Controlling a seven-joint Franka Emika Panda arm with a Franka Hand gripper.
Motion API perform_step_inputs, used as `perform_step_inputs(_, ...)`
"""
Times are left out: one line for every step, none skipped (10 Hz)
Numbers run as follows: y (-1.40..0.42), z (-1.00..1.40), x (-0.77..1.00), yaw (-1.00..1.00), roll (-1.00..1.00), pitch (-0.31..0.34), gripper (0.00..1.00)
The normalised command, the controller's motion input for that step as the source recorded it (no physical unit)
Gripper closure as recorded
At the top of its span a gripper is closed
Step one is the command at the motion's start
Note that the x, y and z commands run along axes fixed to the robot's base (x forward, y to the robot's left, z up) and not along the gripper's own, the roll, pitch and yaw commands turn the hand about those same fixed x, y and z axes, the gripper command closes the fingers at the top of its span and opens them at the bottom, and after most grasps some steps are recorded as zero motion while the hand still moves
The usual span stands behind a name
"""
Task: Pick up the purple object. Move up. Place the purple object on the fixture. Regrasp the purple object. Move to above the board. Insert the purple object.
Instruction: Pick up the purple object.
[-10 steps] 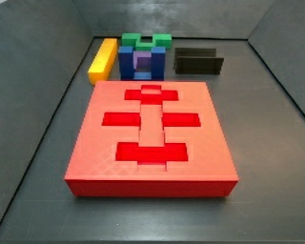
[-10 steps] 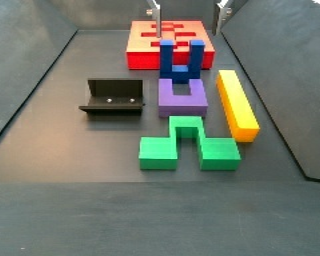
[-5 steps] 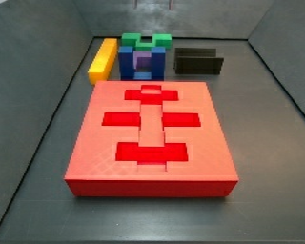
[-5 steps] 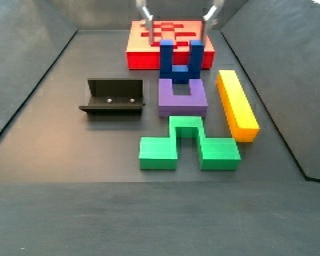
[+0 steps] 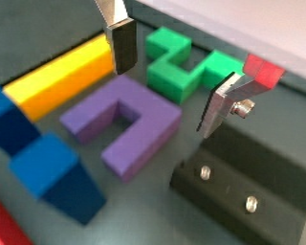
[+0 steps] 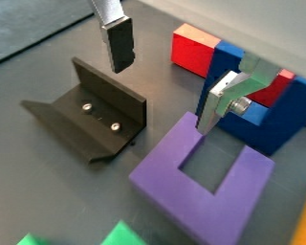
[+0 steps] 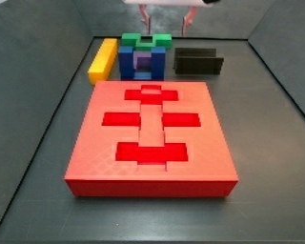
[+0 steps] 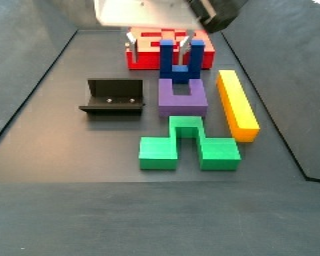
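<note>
One board (image 7: pixel 150 133) lies well away from the jaws, unmoved. The gripper (image 5: pixel 168 69) has dropped into the side views since half a second ago and now hangs wide open, empty, above the purple object (image 5: pixel 121 122), which lies flat beside the fixture (image 6: pixel 89 118).

Violet-purple object (image 8: pixel 184 94), red board (image 7: pixel 152 133) with darker red recesses. Blue block (image 8: pixel 179 62), green block (image 8: pixel 187 143), yellow bar (image 8: pixel 236 103), dark grey-black fixture (image 8: pixel 112 98). Silver tool (image 5: pixel 171 74) fingers with dark pads.
</note>
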Motion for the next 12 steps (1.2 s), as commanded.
perform_step_inputs(-0.27,-0.42,0.04,0.0,-0.13,-0.049,0.0)
perform_step_inputs(-0.23,-0.39,-0.03,0.01,-0.15,-0.037,0.0)
perform_step_inputs(-0.23,-0.29,-0.07,0.05,-0.15,-0.044,0.0)
perform_step_inputs(-0.19,-0.3,-0.07,0.05,-0.15,-0.043,0.0)
perform_step_inputs(-0.17,-0.33,-0.05,0.07,-0.14,-0.039,0.0)
perform_step_inputs(-0.15,-0.25,-0.05,0.07,-0.14,-0.034,0.0)
perform_step_inputs(-0.12,-0.23,0.0,0.08,-0.09,-0.013,0.0)
perform_step_inputs(-0.14,-0.26,0.0,0.06,-0.07,-0.017,0.0)
perform_step_inputs(-0.17,-0.28,0.0,0.03,-0.06,-0.013,0.0)
perform_step_inputs(-0.11,-0.24,-0.02,0.0,0.0,-0.01,0.0)
perform_step_inputs(-0.06,-0.27,-0.06,0.03,0.0,-0.007,0.0)
perform_step_inputs(-0.01,-0.24,-0.03,0.03,0.0,0.0,0.0)
